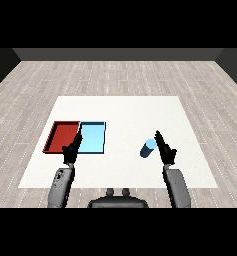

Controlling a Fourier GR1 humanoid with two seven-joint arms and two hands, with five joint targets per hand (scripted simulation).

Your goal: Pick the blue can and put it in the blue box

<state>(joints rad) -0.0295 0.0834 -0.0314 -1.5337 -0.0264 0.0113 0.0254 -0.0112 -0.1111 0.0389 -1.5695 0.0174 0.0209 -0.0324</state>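
Two trays are seen side by side on the white table (125,107), in its left part: the red tray (60,136) at the far left and the light blue tray (93,137) touching it on its right side. The blue can (149,148) is found on the table well apart from both trays, to the right of the middle, and it appears tilted, with its lighter top end turned up and to the right. It is not inside any tray. The right hand (165,149) is placed just beside the can, on its right side, with the fingers held straight and pointing forward; nothing is gripped by it, and whether the can is touched cannot be told. The left hand (71,151) is held over the near edge of the trays, about where the red and the blue one meet, also with straight fingers and with nothing held
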